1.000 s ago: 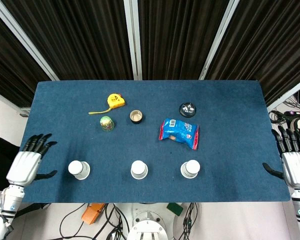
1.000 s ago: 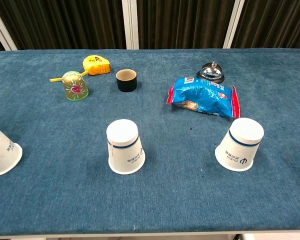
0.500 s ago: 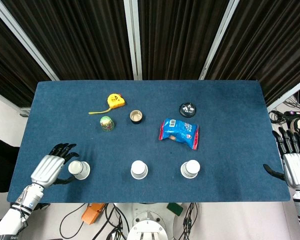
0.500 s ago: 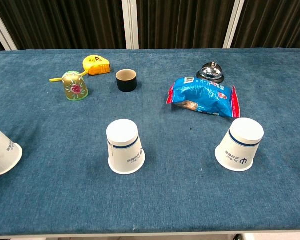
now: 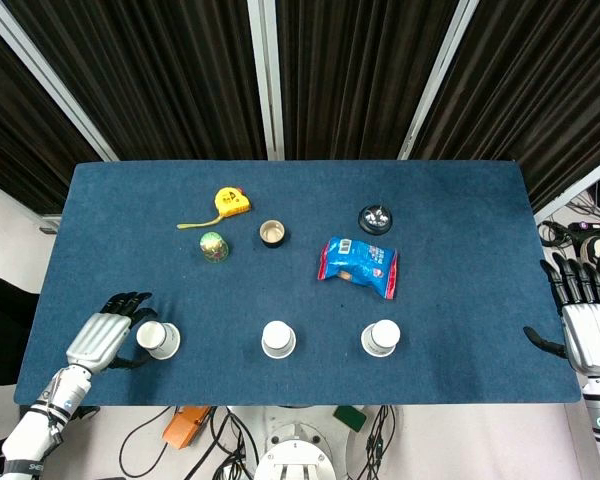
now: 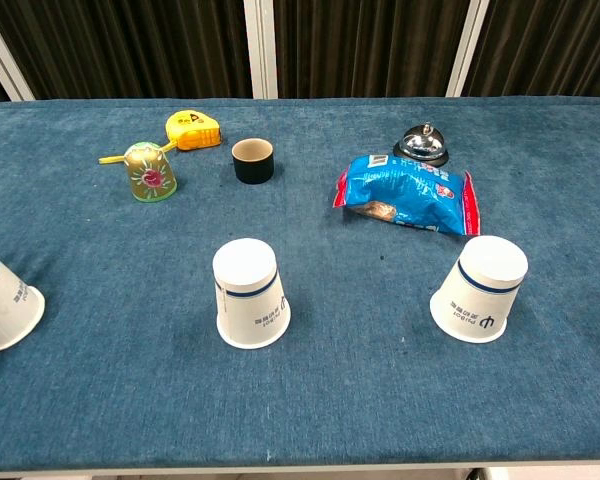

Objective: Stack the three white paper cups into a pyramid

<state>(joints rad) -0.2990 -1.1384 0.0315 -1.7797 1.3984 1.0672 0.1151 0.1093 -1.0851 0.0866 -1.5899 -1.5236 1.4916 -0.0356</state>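
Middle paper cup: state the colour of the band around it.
Dark blue band on the white middle paper cup, near its upturned base; clearest in the chest view.

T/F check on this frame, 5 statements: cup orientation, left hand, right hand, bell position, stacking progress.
1. All three white paper cups stand upside down: left cup, middle cup, right cup. True.
2. The left hand is beside the left cup. True.
3. The right hand holds the right cup. False: it sits off the table's right edge, fingers apart, holding nothing.
4. The bell stands in front of the blue snack bag. False: it stands behind the bag.
5. One cup is already stacked on another. False: all three stand apart in a row.
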